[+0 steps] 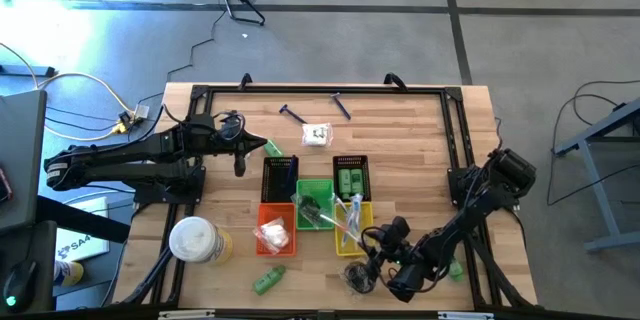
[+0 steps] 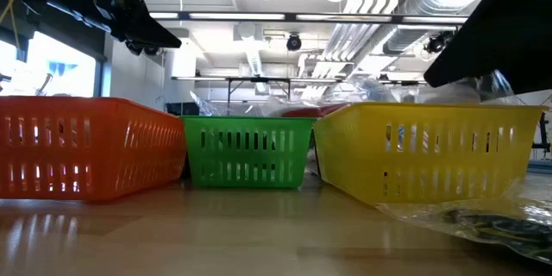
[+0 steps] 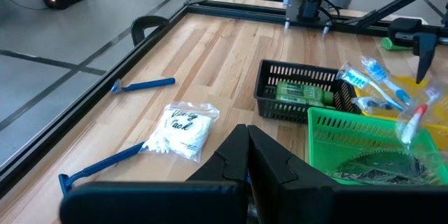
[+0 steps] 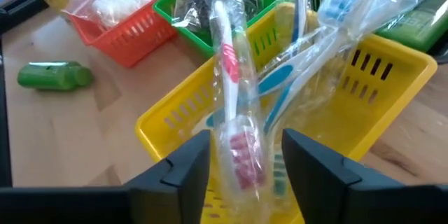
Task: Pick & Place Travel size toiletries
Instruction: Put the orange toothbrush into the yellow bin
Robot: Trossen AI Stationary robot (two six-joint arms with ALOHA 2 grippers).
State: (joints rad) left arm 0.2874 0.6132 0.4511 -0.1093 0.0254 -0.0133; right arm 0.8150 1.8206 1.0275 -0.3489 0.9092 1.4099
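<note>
Two arms over the worktop. The right gripper hangs over the yellow basket, fingers spread either side of a wrapped red toothbrush leaning across from the green basket, beside wrapped blue toothbrushes. The left gripper waits over the far side, fingers pressed together on nothing. One green bottle lies on the wood near the orange basket.

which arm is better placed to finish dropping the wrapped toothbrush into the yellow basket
Right. The right gripper sits at the yellow basket with the wrapped toothbrush between its open fingers. The left gripper hangs shut, far off beside the black basket.
</note>
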